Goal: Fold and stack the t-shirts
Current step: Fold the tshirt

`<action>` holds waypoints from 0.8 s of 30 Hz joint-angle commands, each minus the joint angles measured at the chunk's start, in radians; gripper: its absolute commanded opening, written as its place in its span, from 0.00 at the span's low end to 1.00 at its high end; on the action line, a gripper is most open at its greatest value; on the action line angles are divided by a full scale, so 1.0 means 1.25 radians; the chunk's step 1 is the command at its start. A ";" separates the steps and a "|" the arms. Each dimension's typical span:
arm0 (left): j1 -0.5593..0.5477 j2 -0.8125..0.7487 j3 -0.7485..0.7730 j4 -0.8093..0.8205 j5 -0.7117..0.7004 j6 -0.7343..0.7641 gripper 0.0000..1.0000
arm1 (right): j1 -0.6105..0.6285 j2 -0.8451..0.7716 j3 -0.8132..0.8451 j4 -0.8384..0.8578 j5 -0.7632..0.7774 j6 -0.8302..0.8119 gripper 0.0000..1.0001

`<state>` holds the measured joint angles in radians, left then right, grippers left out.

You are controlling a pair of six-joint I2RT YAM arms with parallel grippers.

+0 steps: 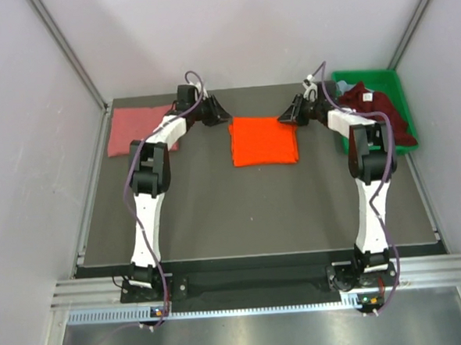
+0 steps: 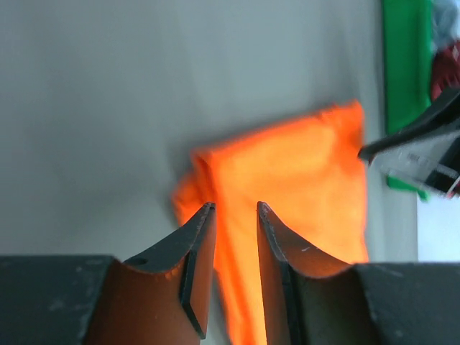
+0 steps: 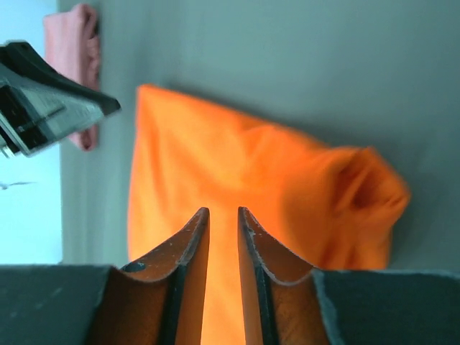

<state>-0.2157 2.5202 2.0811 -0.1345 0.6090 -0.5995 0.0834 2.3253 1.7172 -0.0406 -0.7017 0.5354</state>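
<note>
A bright orange t-shirt (image 1: 264, 139) lies folded into a rectangle on the dark table, middle rear. My left gripper (image 1: 224, 118) hovers at its upper left corner. In the left wrist view the left gripper (image 2: 235, 206) is open a narrow gap, with the orange shirt (image 2: 302, 172) below and nothing between the fingers. My right gripper (image 1: 284, 118) is at the upper right corner. The right wrist view shows the right gripper (image 3: 223, 210) narrowly open over the orange shirt (image 3: 237, 165). A folded salmon pink t-shirt (image 1: 138, 130) lies at the left rear. A dark maroon t-shirt (image 1: 375, 105) sits bunched in the bin.
The green plastic bin (image 1: 402, 92) stands at the right rear corner, a bit of pale cloth (image 1: 349, 84) showing at its back. Grey walls close in the table on the left, right and rear. Both arm bases are bolted at the near edge.
</note>
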 commanded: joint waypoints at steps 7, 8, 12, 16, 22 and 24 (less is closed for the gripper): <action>-0.112 -0.256 -0.300 0.101 0.026 0.039 0.34 | 0.031 -0.202 -0.169 0.015 -0.062 -0.054 0.04; -0.121 -0.249 -0.315 0.101 0.026 0.040 0.33 | 0.031 -0.197 -0.188 0.027 -0.077 -0.046 0.04; -0.128 -0.229 -0.393 0.094 -0.008 0.032 0.31 | 0.025 -0.155 -0.257 0.046 -0.065 -0.069 0.04; -0.090 -0.259 -0.463 0.095 -0.048 -0.007 0.30 | 0.002 -0.148 -0.293 0.044 -0.044 -0.075 0.05; -0.072 -0.343 -0.412 -0.012 -0.045 0.058 0.34 | 0.003 -0.245 -0.295 -0.029 -0.041 -0.082 0.09; -0.068 -0.336 -0.338 -0.087 -0.071 0.090 0.35 | 0.004 -0.278 -0.306 -0.048 -0.025 -0.082 0.16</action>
<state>-0.2955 2.1792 1.5368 -0.1379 0.5671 -0.5705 0.0933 2.1029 1.3350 -0.0696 -0.7547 0.4698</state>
